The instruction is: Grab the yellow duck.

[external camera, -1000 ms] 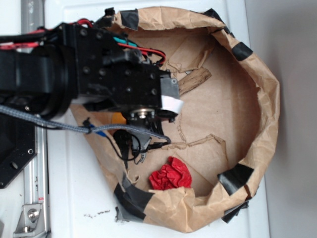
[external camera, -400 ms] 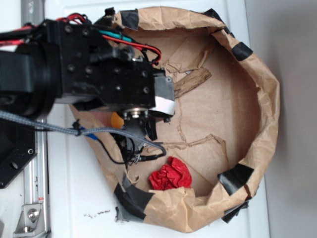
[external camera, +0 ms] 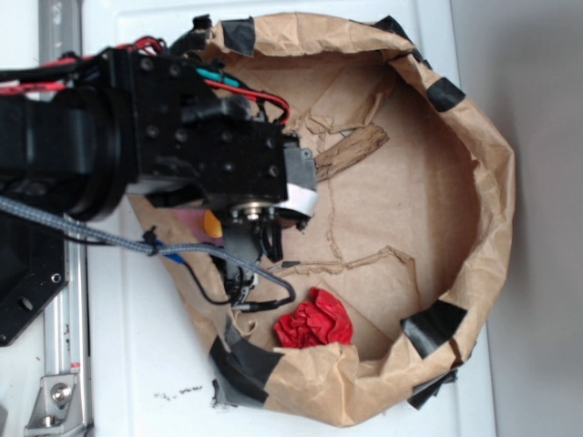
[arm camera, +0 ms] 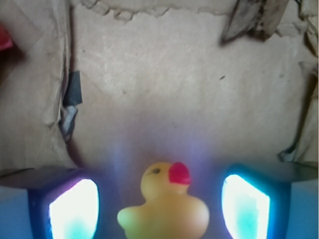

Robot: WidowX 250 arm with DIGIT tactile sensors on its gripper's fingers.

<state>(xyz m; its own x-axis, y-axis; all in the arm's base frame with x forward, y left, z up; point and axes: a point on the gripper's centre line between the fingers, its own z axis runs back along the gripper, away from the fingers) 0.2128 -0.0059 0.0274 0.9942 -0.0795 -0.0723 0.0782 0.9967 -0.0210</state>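
The yellow duck [arm camera: 164,205] lies on its side between the wide-spread jaws, a gap showing on each side, its red bill turned slightly toward the right pad [arm camera: 245,208]. It looks fairly centred. To grip well, the jaws should probably close slowly and squarely on the rounded body, low down, since the glossy surface may squirt out. The brown wood piece [arm camera: 254,17] lies well beyond the jaws.

Soft even daylight; wrist view blurred near the glaring jaws (overexposed).
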